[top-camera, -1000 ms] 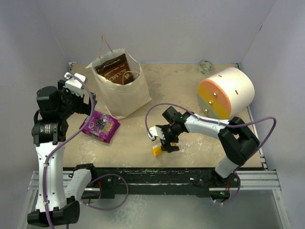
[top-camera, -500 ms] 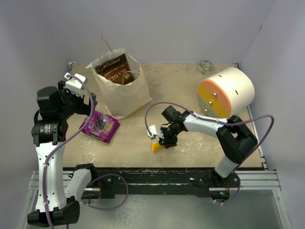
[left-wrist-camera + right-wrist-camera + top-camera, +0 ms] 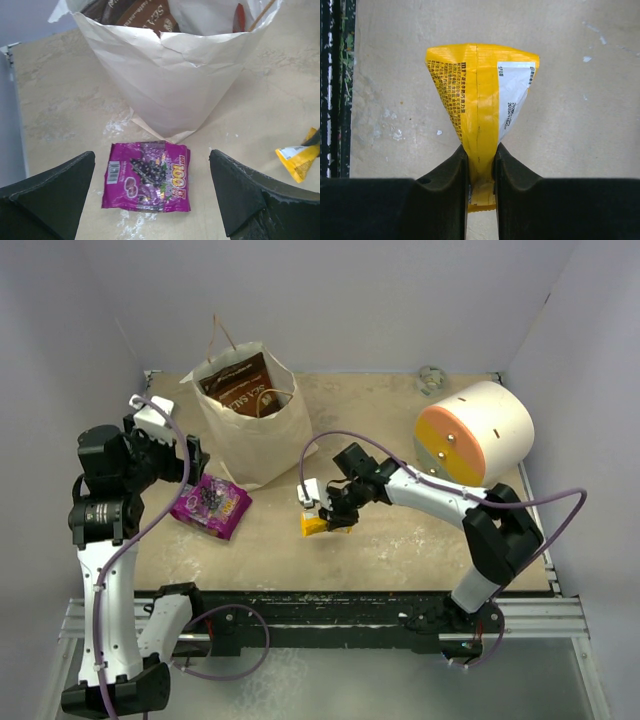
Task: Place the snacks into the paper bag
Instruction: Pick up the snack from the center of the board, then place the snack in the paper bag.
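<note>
My right gripper (image 3: 322,516) is shut on a small yellow bar (image 3: 480,107), pinching its lower end and holding it just above the table, right of the paper bag (image 3: 255,430). The same yellow bar (image 3: 314,525) shows at the right edge of the left wrist view (image 3: 299,160). The tan paper bag (image 3: 170,85) stands upright with a brown candy bag (image 3: 240,388) sticking out of its mouth. A purple packet (image 3: 209,504) lies flat in front of the bag. My left gripper (image 3: 152,192) hovers open above that purple packet (image 3: 146,176), its fingers well apart on either side.
A big cream cylinder with an orange face (image 3: 474,434) lies at the back right. A small grey object (image 3: 432,379) sits by the back wall. Grey walls close in the table on three sides; the black rail (image 3: 330,605) runs along the near edge.
My right gripper has closed on the yellow bar, lifted it and moved it left and away from the near edge, toward the bag. The left arm has shifted only slightly.
</note>
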Motion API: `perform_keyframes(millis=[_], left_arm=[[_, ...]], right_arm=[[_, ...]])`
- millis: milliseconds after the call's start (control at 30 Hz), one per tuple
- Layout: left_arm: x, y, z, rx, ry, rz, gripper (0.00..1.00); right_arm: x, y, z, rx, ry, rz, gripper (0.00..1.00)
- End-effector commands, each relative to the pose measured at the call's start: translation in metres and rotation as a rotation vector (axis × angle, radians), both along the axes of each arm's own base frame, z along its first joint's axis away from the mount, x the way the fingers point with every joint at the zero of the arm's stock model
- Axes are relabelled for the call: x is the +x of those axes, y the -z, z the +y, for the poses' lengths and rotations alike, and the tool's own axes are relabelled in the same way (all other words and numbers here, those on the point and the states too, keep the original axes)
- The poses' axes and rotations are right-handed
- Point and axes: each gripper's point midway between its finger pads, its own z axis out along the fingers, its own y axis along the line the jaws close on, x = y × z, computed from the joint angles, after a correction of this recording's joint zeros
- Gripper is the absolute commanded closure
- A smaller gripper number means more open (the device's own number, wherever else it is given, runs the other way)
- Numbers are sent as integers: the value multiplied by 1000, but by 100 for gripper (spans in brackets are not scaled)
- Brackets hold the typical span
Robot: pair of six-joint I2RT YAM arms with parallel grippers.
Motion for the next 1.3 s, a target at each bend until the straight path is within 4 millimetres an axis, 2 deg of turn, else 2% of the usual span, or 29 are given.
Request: perform_keyframes(millis=[0, 300, 467, 633, 967, 1133, 1267], left_arm=[[0, -6, -13, -73, 50, -38, 1], [-10, 3, -36, -195, 135, 15, 1], [-19, 9, -57, -301, 234, 92, 0], [-28, 12, -79, -429, 350, 159, 5], [-30, -1, -111, -605, 476, 186, 13], [-30, -8, -143, -619, 519, 209, 15], [-17, -6, -148, -659, 497, 253, 19]], right_arm=[[15, -55, 27, 160, 22, -64, 80], [35, -125, 48, 342, 81, -191, 80], [46, -169, 52, 433, 120, -283, 81], [58, -206, 56, 519, 174, -358, 81], [66, -239, 64, 578, 237, -395, 81], [59, -240, 79, 581, 232, -377, 81], [54, -240, 90, 581, 228, -356, 82]])
